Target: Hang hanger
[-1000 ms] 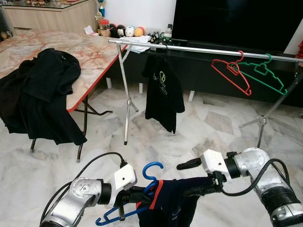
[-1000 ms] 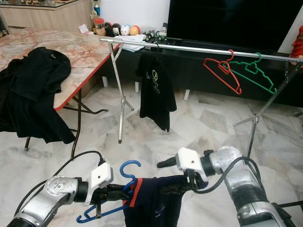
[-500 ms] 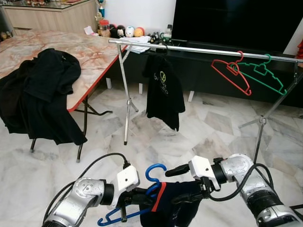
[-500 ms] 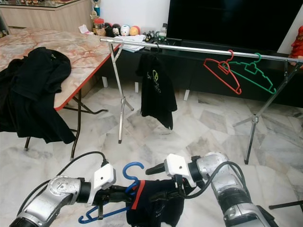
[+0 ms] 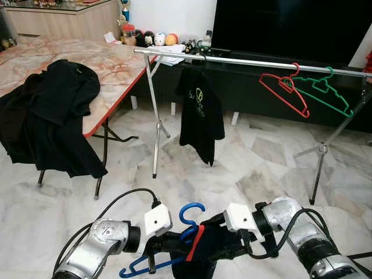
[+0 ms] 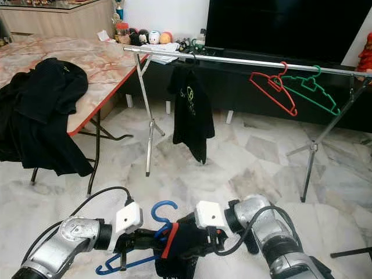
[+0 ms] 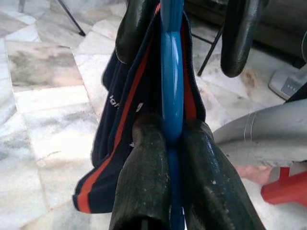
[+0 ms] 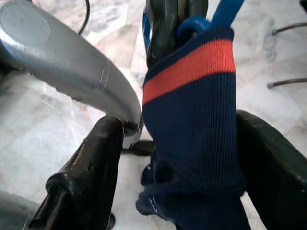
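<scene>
the left gripper [image 7: 170, 143] was pinched tight on the blue hanger [image 5: 189, 212], whose bar ran straight out between its jaws. the navy shirt [image 8: 196, 139] (orange stripe at the collar) was draped on that hanger just beyond the left fingertips, and it sat between the spread jaws of the right gripper [image 8: 177, 163], whose fingers [image 8: 88, 165] flanked the cloth on either side.

A table [image 5: 110, 64] stands at the far left with clothing [image 5: 49, 116] draped over its near edge. To its right a rail [image 5: 250, 60] runs across, a shirt [image 5: 200, 113] hanging near its left end and two hangers [image 5: 305, 87] near its right end. Behind the rail sits a TV [image 5: 285, 26]. Toys [image 5: 154, 39] line the far wall.
</scene>
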Controlling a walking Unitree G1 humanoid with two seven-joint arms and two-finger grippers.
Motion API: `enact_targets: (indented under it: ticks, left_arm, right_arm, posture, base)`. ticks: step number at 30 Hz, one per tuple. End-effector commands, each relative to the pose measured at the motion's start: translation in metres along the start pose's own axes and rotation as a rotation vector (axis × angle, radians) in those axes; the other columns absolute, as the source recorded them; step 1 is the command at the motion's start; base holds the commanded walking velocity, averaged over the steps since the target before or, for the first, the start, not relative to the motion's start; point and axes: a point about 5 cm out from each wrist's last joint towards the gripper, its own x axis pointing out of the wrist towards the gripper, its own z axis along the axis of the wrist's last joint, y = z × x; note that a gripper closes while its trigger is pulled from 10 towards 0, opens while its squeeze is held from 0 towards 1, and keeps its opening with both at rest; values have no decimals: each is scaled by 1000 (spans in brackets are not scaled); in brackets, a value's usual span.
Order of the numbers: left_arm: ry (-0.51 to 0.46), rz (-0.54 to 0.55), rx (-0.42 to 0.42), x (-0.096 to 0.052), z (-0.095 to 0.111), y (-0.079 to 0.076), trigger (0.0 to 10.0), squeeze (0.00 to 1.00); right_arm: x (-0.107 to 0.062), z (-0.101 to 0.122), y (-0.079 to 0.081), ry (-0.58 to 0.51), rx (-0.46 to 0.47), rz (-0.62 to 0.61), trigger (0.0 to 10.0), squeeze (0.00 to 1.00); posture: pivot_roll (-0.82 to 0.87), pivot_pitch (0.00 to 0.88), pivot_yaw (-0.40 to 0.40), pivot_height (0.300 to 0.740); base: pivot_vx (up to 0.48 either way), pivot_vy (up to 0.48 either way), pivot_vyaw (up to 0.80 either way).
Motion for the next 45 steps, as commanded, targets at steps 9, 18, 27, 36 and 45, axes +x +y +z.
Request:
enact_targets:
  ticks: [9,18,27,36,45]
  left_arm:
    - [-12,-13,59,0,9,2,10000,0]
    - [-8,-13,66,0,8,2,10000,0]
    - [-5,-12,74,0,10,3,10000,0]
    - [-7,-6,80,-1,11,5,10000,0]
    - [-19,30,96,0,14,9,10000,0]
  right_arm:
    - [14,-6,8,15,24,19,7176,0]
    - [14,-12,7,88,24,-6,0,0]
    - [17,-20,9,156,35,-26,0,0]
    - [19,-17,6,130,57,-46,0,0]
    - [20,-16,4,96,85,-73,0,0]
  posture:
    - [102,43,-26,740]
    - [102,34,-29,740]
    - [108,39,-32,740]
    - [110,46,-34,740]
    - [112,52,-38,740]
  base:
    - [0,0,0]
    - [0,0,0]
    - [0,0,0]
    - [0,0,0]
    - [0,0,0]
